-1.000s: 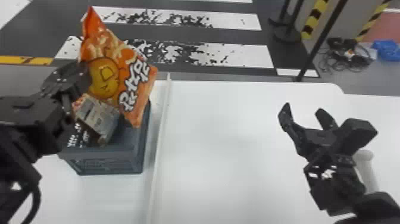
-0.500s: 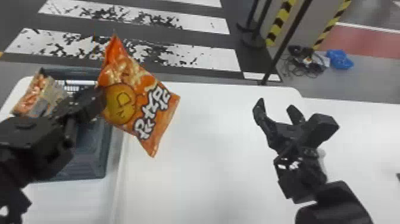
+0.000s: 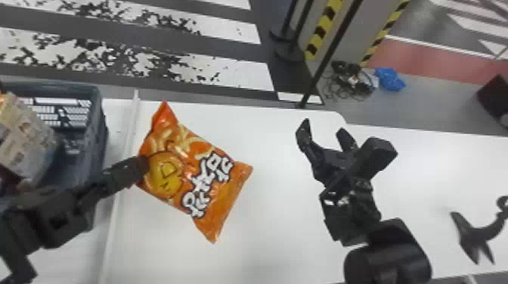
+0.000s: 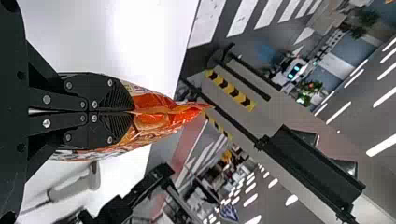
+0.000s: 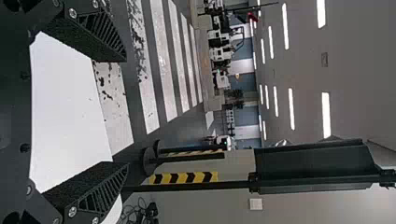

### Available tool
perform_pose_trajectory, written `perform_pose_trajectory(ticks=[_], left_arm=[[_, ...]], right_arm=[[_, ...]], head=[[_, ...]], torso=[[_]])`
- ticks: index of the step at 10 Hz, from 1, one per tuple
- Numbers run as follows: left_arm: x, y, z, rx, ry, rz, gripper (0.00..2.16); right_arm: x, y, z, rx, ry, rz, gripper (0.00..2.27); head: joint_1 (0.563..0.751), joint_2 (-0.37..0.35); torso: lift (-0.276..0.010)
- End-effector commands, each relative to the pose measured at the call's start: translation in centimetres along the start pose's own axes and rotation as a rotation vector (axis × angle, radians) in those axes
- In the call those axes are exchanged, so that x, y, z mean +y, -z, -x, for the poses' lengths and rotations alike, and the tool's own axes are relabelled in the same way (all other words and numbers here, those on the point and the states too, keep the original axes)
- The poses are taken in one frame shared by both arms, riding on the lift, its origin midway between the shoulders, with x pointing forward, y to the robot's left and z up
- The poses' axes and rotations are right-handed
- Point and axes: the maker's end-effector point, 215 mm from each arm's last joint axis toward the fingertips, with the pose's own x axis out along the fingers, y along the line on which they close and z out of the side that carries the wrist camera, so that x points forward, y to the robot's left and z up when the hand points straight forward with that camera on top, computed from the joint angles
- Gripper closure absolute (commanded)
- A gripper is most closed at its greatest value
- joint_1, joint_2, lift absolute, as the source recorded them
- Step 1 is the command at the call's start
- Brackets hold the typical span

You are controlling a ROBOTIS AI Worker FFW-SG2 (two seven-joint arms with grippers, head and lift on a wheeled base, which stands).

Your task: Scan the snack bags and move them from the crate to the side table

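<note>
Left gripper [image 3: 143, 166] is holding an orange snack bag [image 3: 200, 170] by its left edge, above the worktop [image 3: 272, 219]. Printed face is turning up towards the head camera; the bag is lying askew, one narrow corner pointing to the far side, another to the near side. Whether its underside is touching the worktop, the observer cannot tell.

Left wrist view: the left gripper [image 4: 133, 112] is keeping its fingers clenched together on the bag, with a folded orange end poking out past the tips. A grey handle [image 4: 77, 186] with a cord is resting on the worktop, near the bag in that view.

Right gripper [image 3: 323, 130] is standing over the worktop, to the right of the bag and well apart from it. Its fingers are gaping wide, released, nothing between them; the right wrist view is showing the same gap.

Crate [image 3: 99, 124], dark blue-grey with slotted walls, is sitting at the left, beyond a pale raised strip [image 3: 123, 166] that is running between it and the bag. A beige printed packet [image 3: 22, 136] is leaning inside the crate.

At the right, a dark pronged object [image 3: 474, 234] is showing over the worktop. On the floor past the far edge, a blue bundle [image 3: 391, 79] is lying beside tangled cables [image 3: 349, 83].
</note>
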Motion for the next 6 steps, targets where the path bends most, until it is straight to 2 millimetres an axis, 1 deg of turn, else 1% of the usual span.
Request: perform_pose_trajectory(ticks=[1, 3, 4, 5, 6], left_arm=[[2.4, 1.5, -1.2, 0.012, 0.021, 0.086, 1.87], [3.7, 2.9, -3.0, 0.027, 0.070, 0.177, 1.87], [3.6, 3.6, -4.4, 0.040, 0.093, 0.206, 1.87], [3.1, 4.1, -5.6, 0.053, 0.109, 0.212, 1.87], [2.3, 5.2, -6.8, 0.081, 0.126, 0.215, 1.87]], right_arm=[[0.0, 0.0, 0.0, 0.000, 0.000, -0.001, 0.14], [0.2, 0.1, 0.0, 0.001, -0.002, -0.001, 0.14], [0.3, 0.1, 0.1, 0.002, -0.003, -0.001, 0.14], [0.3, 0.0, 0.1, -0.001, -0.003, -0.004, 0.14], [0.2, -0.1, 0.0, -0.004, -0.004, -0.003, 0.14]], head=[[0.695, -0.318], [0.695, -0.317], [0.695, -0.317], [0.695, -0.321], [0.695, -0.332]], torso=[[-0.087], [-0.087], [-0.087], [-0.087], [-0.087]])
